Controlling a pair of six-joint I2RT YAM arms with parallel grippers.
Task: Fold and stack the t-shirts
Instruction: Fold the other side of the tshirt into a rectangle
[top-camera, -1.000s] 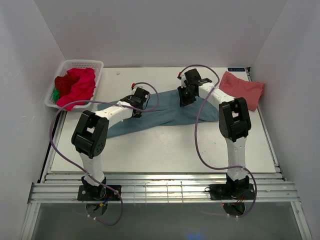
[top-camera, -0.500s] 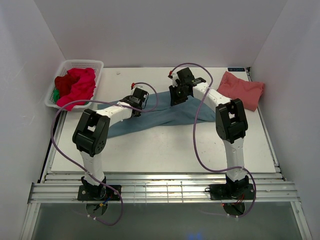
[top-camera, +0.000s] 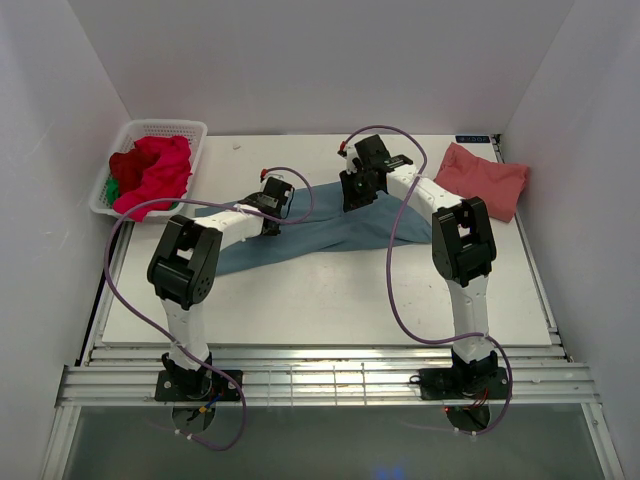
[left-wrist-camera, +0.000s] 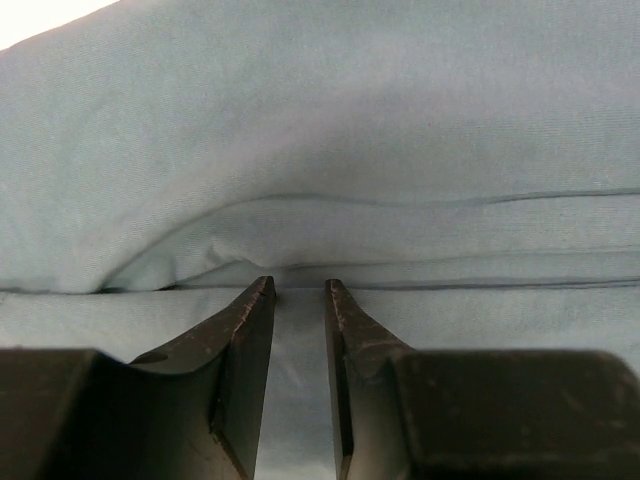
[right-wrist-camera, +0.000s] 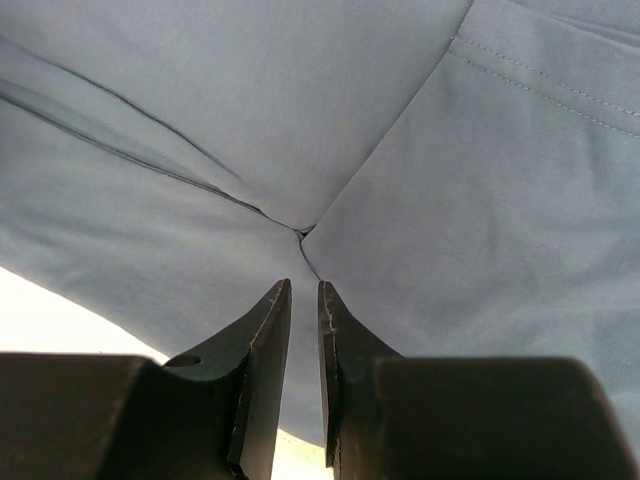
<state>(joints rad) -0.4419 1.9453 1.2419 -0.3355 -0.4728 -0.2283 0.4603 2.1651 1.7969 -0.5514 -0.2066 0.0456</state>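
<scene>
Under left fingers (left-wrist-camera: 240, 350) and right fingers (right-wrist-camera: 262, 350), teal t-shirt (top-camera: 330, 230) sits unpinched

R gripper (top-camera: 352, 198) has swung left and a bit toward the far side vs 1 s ago, moving empty over the teal t-shirt (top-camera: 320, 232). Most of that move was done by the half-sec mark, w/ barely any since. R elbow (top-camera: 462, 240) followed and now sits further left. The cloth span betw. the 2 grippers is shorter and the right-hand part is longer. L gripper (top-camera: 274, 212) edged slightly left. L elbow (top-camera: 185, 268) crept up and right a touch.
</scene>
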